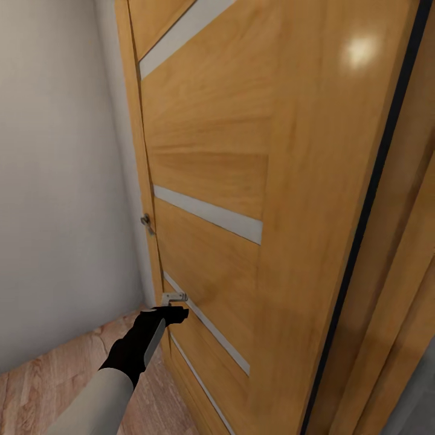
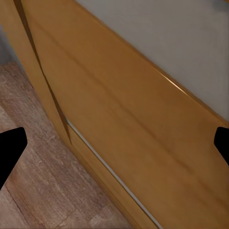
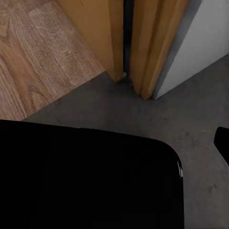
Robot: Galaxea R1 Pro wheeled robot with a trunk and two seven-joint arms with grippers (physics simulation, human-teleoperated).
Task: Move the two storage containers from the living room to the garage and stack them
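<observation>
The left gripper, fingers spread wide, is held just below the handle of a wooden door; grey concrete floor is seen beyond the wood planks

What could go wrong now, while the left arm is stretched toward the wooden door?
1. The left claw sits just below the door handle; its fingers appear spread wide in the left wrist view, so it may scrape the wooden door or miss the handle.
2. The door stands very near the robot; driving ahead may bump it.
3. The floor changes from wood planks to grey concrete at the door frame; the wheels might catch there.
</observation>
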